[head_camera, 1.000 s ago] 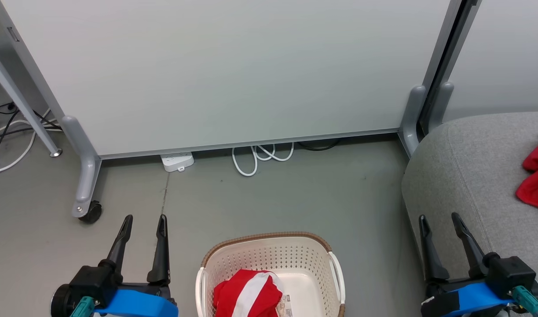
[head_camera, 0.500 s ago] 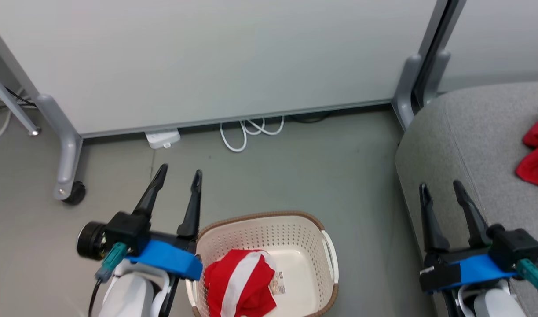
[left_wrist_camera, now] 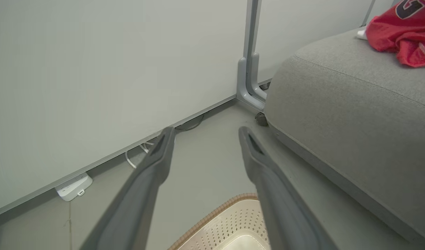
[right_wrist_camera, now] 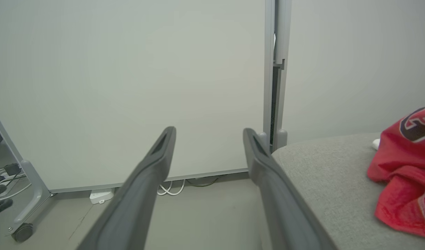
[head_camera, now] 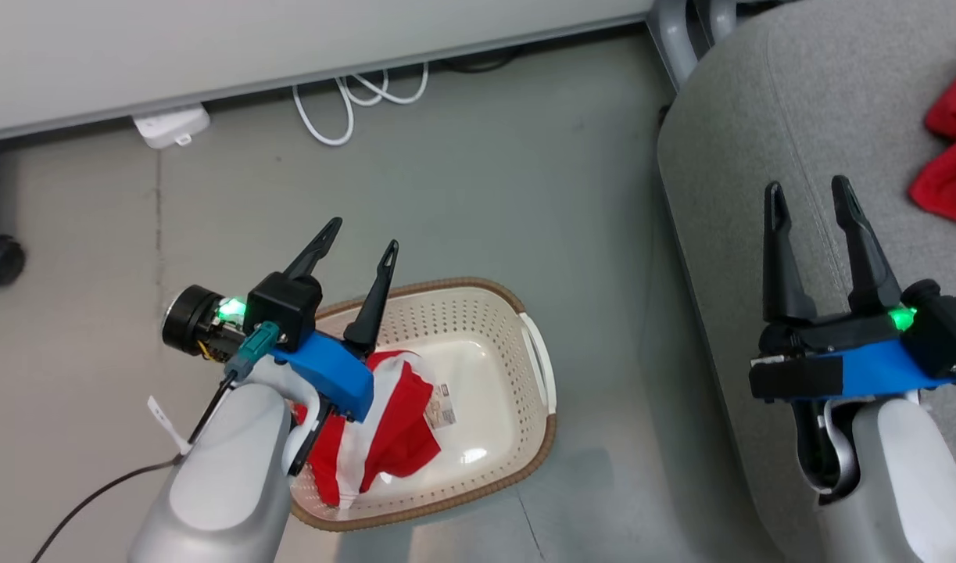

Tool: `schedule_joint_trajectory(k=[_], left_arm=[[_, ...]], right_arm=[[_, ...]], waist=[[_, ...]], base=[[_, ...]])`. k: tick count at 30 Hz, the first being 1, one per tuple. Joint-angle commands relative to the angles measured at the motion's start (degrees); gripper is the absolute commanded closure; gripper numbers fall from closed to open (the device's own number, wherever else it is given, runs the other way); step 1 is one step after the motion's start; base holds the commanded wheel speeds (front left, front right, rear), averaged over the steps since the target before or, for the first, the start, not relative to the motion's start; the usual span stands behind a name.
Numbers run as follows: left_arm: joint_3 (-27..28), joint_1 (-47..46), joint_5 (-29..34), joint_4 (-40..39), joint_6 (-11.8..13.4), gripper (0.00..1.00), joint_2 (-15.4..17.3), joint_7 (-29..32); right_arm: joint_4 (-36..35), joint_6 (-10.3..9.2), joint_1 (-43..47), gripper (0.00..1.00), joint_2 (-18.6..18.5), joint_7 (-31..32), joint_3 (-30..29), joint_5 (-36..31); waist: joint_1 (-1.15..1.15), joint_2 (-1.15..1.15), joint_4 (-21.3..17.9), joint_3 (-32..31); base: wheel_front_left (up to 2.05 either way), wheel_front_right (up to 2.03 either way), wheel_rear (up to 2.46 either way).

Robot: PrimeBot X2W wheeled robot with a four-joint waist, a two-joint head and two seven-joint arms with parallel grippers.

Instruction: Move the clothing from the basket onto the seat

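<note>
A: What is on the left?
B: The left gripper (head_camera: 362,237). Its two fingers stand wide apart and hold nothing. It hangs above the left rim of the basket (head_camera: 478,328).
A: What is in the basket?
B: One red top (head_camera: 392,422) with a white stripe. It lies bunched up on the left side, partly under the left arm (head_camera: 220,477). A paper label (head_camera: 444,395) sits on the bottom beside it.
A: So what should the arm do?
B: I think it should tip its fingers down, go into the middle of the bunch and pinch a thick fold. It should keep off the basket wall, or the basket may slide.
A: Where does the top go?
B: Onto the grey seat (head_camera: 759,117) on the right. A red jersey (head_camera: 947,180) lies there. The right gripper (head_camera: 806,185) hangs over the seat's edge, fingers spread wide too, with nothing in them.
</note>
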Motion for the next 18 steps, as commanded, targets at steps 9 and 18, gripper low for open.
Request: schedule_joint_trajectory(k=[9, 18], left_arm=[[-10.2, -9.4, -0.5, 12.2, -0.2, 0.00, 3.2, -0.2], [-22.1, -17.0, -0.4, 24.7, -0.2, 0.00, 5.8, 0.1]], right_arm=[[-1.3, -0.02, -7.0, 0.00, 1.0, 0.0, 0.6, 0.7], [-2.7, -0.02, -11.8, 0.00, 1.1, 0.0, 1.2, 1.0]], waist=[[-0.01, 0.00, -6.5, 12.5], [-0.01, 0.00, -8.5, 20.5]], base=[[0.00, 0.00, 0.00], [0.00, 0.00, 0.00]])
